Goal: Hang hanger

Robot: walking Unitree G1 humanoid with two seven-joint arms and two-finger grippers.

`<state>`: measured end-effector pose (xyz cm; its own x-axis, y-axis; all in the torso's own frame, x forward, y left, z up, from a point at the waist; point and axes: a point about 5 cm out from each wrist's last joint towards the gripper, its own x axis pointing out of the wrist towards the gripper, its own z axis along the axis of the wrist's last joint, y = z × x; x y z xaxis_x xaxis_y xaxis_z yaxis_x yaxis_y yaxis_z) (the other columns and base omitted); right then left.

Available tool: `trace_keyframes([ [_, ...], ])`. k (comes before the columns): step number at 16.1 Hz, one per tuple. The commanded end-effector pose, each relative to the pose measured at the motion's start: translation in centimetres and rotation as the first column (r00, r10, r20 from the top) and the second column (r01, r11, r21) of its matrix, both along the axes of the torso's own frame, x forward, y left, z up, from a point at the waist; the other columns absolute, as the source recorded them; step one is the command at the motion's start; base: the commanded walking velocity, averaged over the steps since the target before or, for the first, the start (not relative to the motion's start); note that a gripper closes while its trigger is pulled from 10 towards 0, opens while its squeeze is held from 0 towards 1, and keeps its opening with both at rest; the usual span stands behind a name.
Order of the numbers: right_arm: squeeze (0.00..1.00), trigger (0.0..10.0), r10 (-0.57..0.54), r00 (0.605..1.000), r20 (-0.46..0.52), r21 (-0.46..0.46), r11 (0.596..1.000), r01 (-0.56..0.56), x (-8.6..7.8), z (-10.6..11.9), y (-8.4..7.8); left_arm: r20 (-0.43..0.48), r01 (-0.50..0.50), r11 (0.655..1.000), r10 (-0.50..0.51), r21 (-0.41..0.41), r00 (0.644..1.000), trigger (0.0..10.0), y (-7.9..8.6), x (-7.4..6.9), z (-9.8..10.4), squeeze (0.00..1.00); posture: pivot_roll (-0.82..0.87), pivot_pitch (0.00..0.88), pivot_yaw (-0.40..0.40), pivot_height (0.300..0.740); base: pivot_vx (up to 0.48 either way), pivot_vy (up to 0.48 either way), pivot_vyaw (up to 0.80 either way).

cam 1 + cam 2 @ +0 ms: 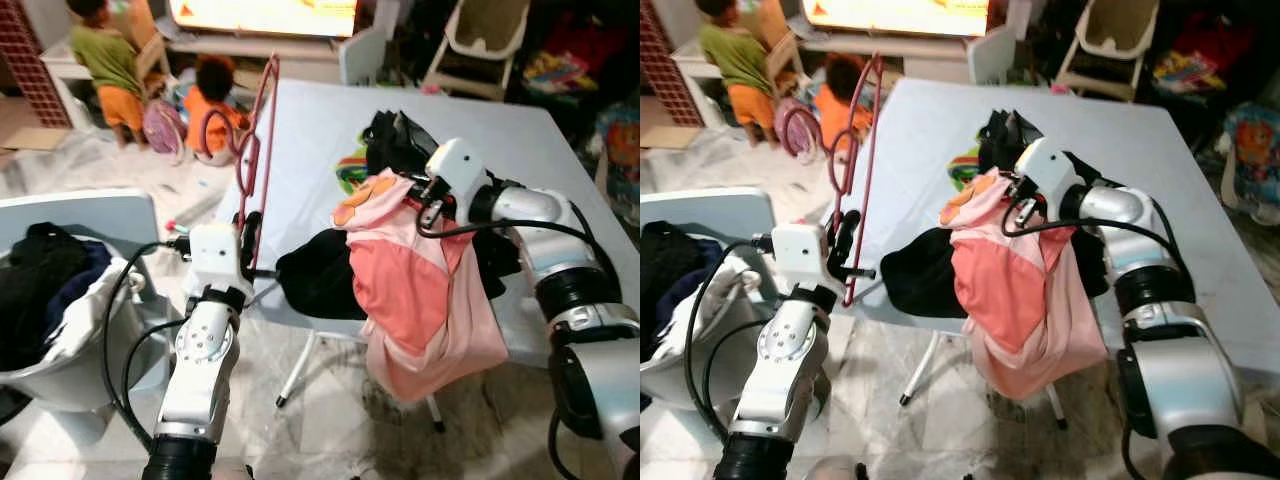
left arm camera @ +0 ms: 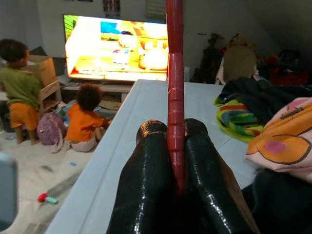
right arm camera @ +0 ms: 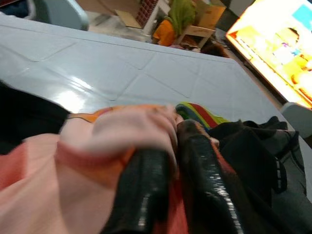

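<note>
One red hanger [image 1: 258, 150], upright at the left edge of the pale table [image 1: 310, 130], hook end sticking out to the left of the frame. One pink-and-coral garment [image 1: 420, 290], lying over dark clothes on the table top and hanging over the near edge, an orange-and-yellow patch [image 1: 362, 198] at its top. Two dark garments on the table: one black [image 1: 318, 272] at the near edge just left of the pink one, another [image 1: 392, 140] further back behind it. One striped green, yellow and red cloth [image 2: 238, 115] lying flat beside the back heap. One grey laundry basket [image 1: 85, 370] on a pale blue chair to the left, full of dark and white clothes [image 1: 45, 285]. Two children on the floor before one lit television [image 2: 116, 48], one in a green top [image 1: 105, 60], one in orange [image 1: 212, 118].

Left gripper [image 2: 169, 146] raised at the table's left edge, forearm rising steeply from below, two black fingers [image 2: 146, 185] pressed tight on the hanger's red bar. Right gripper [image 3: 168, 175] reaching in from the right across the table, elbow bent, wrist turned leftward, fingers [image 3: 207, 185] pinched closed on a fold at the top of the pink-and-coral garment.
</note>
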<state>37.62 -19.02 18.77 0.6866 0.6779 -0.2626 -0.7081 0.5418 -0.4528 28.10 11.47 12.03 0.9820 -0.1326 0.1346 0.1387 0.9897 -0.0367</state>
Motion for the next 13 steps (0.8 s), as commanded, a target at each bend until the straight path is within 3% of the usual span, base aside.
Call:
trace_keyframes([
  [1, 1.0, 10.0, 0.067, 0.997, -0.028, -0.069, 0.995, -0.069, -0.5, 0.5, -0.9, -0.01, 0.011, 1.0, -0.011, 0.007, 1.0, 10.0, -0.4, 0.1, -0.1, 0.0, 0.02, 0.0, -0.05, 0.74, 0.0, 0.0, 0.0],
  [2, 1.0, 10.0, 0.091, 0.994, -0.065, -0.075, 0.993, -0.096, -0.8, 0.4, -1.1, -0.013, 0.016, 1.0, -0.016, 0.007, 1.0, 10.0, -0.4, 0.1, -0.2, 0.0, 0.02, 0.0, -0.05, 0.74, 0.0, 0.0, 0.0],
  [4, 1.0, 10.0, 0.164, 0.971, -0.173, -0.175, 0.965, -0.195, -1.9, -0.1, -2.2, -0.016, 0.022, 1.0, -0.022, 0.01, 1.0, 10.0, -0.5, 0.2, -0.2, 0.0, 0.02, 0.0, -0.048, 0.74, 0.0, 0.0, 0.0],
  [7, 1.0, 10.0, 0.158, 0.969, -0.189, -0.183, 0.964, -0.192, -2.0, 0.6, -3.1, -0.015, 0.026, 1.0, -0.026, 0.01, 1.0, 10.0, -0.5, 0.3, -0.2, 0.0, 0.02, 0.0, -0.048, 0.74, 0.0, 0.0, 0.0],
  [9, 1.0, 10.0, 0.149, 0.968, -0.202, -0.148, 0.972, -0.181, -2.3, 1.2, -4.0, -0.016, 0.027, 1.0, -0.026, 0.01, 1.0, 10.0, -0.5, 0.2, -0.2, 0.0, 0.03, 0.0, -0.049, 0.74, 0.0, 0.0, 0.0],
  [13, 1.0, 10.0, 0.182, 0.917, -0.354, 0.011, 0.982, -0.19, -5.7, -0.4, -7.1, -0.026, 0.026, 1.0, -0.026, 0.016, 0.999, 10.0, -0.3, 0.0, -0.5, 0.0, 0.03, 0.0, -0.049, 0.74, 0.0, 0.0, 0.0],
])
